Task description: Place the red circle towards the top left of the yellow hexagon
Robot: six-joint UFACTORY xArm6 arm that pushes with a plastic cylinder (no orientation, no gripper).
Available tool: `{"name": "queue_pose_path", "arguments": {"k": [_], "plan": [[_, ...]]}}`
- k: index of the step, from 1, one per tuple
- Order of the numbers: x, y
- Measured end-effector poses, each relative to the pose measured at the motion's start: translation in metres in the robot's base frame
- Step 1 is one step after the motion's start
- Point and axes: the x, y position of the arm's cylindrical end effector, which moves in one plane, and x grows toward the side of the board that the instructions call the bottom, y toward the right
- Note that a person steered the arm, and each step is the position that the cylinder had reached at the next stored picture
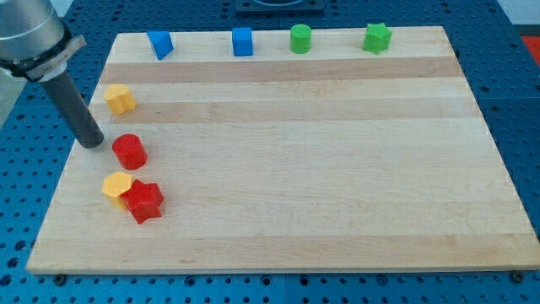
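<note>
The red circle (130,151) lies near the board's left edge. The yellow hexagon (117,185) lies just below it, touching a red star (144,202) on its lower right. My tip (91,143) rests on the board just left of the red circle, a small gap apart, and above and left of the yellow hexagon.
A yellow block (120,99) lies above the red circle near the left edge. Along the view's top stand a blue block (160,44), a blue cube (242,40), a green cylinder (300,38) and a green star (377,37). The wooden board (295,169) ends close to my tip's left.
</note>
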Motion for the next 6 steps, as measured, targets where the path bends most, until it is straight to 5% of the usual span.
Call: {"name": "queue_pose_path", "arguments": {"k": [2, 3, 4, 6], "plan": [[-0.014, 0.076], [0.022, 0.106], [0.052, 0.101], [0.010, 0.082]]}}
